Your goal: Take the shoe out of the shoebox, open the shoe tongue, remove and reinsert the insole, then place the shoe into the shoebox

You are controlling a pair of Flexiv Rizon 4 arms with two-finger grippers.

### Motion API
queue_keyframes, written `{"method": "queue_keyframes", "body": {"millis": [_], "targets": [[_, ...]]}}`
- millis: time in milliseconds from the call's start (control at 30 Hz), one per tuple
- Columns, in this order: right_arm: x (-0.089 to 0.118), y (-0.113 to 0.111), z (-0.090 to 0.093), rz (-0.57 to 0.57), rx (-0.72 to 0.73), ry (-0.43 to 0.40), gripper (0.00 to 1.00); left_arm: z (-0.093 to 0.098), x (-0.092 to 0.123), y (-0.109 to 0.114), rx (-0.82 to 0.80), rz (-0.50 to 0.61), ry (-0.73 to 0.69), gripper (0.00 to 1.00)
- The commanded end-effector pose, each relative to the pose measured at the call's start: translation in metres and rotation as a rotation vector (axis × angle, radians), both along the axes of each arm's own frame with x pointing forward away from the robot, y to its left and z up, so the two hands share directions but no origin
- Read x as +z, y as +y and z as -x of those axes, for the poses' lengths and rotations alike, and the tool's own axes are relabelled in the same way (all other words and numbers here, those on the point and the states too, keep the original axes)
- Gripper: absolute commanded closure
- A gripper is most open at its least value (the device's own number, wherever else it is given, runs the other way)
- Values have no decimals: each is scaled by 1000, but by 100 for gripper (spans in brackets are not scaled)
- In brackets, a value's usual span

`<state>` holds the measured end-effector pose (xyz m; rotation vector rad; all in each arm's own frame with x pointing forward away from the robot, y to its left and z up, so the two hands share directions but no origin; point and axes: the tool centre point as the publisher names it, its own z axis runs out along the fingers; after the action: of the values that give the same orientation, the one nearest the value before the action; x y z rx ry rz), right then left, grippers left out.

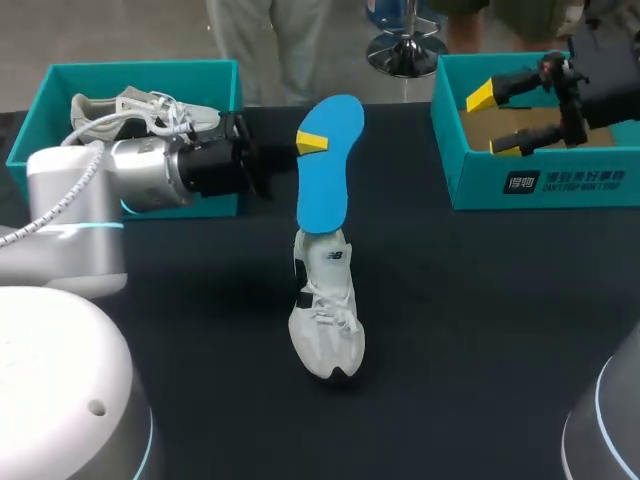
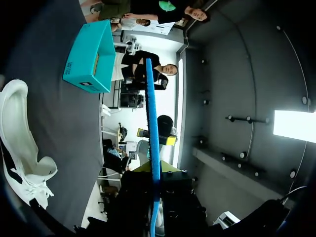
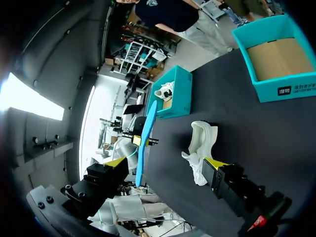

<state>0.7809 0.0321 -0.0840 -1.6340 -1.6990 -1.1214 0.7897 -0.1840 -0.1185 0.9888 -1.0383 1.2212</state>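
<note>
A white sneaker (image 1: pixel 326 310) (image 2: pixel 19 143) lies on the black table, toe toward the front edge; it also shows beside my left gripper and ahead of my right one (image 3: pixel 201 148). A blue insole (image 1: pixel 326 170) stands upright over its heel, the lower end at the shoe's opening. My left gripper (image 1: pixel 305 143) is shut on the insole's upper part, which appears edge-on between its fingers (image 2: pixel 152 138). My right gripper (image 1: pixel 495 122) hangs open above the right teal shoebox (image 1: pixel 540 182), holding nothing; between its spread fingers (image 3: pixel 165 165) the insole (image 3: pixel 143 143) is visible far off.
A second teal shoebox (image 1: pixel 130 72) at the back left holds another white sneaker (image 1: pixel 140 112); it also appears behind the insole (image 3: pixel 173 96). The right box (image 3: pixel 281 64) (image 2: pixel 91 57) shows a brown cardboard floor.
</note>
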Motion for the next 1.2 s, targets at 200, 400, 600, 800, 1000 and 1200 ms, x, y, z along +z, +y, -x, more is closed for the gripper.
{"method": "queue_keyframes", "body": {"millis": [200, 400, 600, 800, 1000, 1200], "targets": [[29, 23, 2, 291, -50, 38, 0, 0, 1, -5, 22, -32, -23, 100], [39, 36, 0, 361, -51, 30, 0, -2, 0, -7, 34, -63, -32, 100], [47, 55, 0, 475, -62, 31, 0, -4, -3, -9, 37, -69, -40, 100], [51, 82, 0, 582, -38, 36, 0, -7, -7, -13, 56, -79, -63, 100], [55, 102, -2, 662, -31, 70, 0, -7, -9, -17, 63, -80, -66, 100], [56, 118, -4, 801, -52, 110, 0, -8, -11, -20, 78, -93, -81, 100]]}}
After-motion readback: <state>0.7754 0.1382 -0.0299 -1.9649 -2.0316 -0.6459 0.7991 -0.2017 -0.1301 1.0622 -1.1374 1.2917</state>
